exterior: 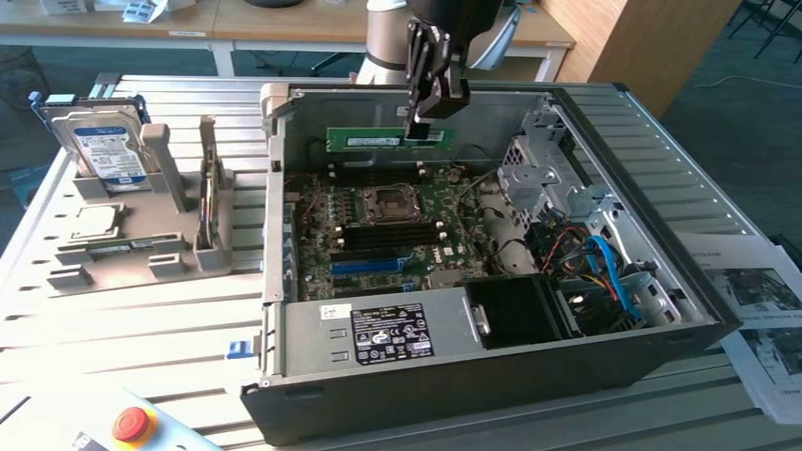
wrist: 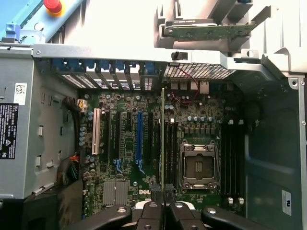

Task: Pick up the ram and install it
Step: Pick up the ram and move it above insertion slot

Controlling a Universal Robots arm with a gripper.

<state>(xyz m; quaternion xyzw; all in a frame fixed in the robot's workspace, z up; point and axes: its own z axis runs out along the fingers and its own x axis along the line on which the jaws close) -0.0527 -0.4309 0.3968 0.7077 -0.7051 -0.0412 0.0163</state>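
The ram (exterior: 376,139) is a thin green stick with a white label, hanging level above the motherboard (exterior: 433,211) inside the open computer case (exterior: 501,385). My gripper (exterior: 429,130) is shut on its end toward the exterior view's right. In the wrist view the ram (wrist: 162,134) appears edge-on as a thin line, clamped between my black fingertips (wrist: 152,190), and my gripper (wrist: 162,197) hovers over the black memory slots (wrist: 171,153) beside the CPU socket (wrist: 198,165).
A grey holder (exterior: 126,254) at the exterior view's left carries a hard drive (exterior: 107,146) and a square silver chip (exterior: 94,221). The power supply (exterior: 376,336) and a drive cage (exterior: 551,178) crowd the case. Papers (exterior: 764,319) lie at the right, a red stop button (exterior: 131,425) in front.
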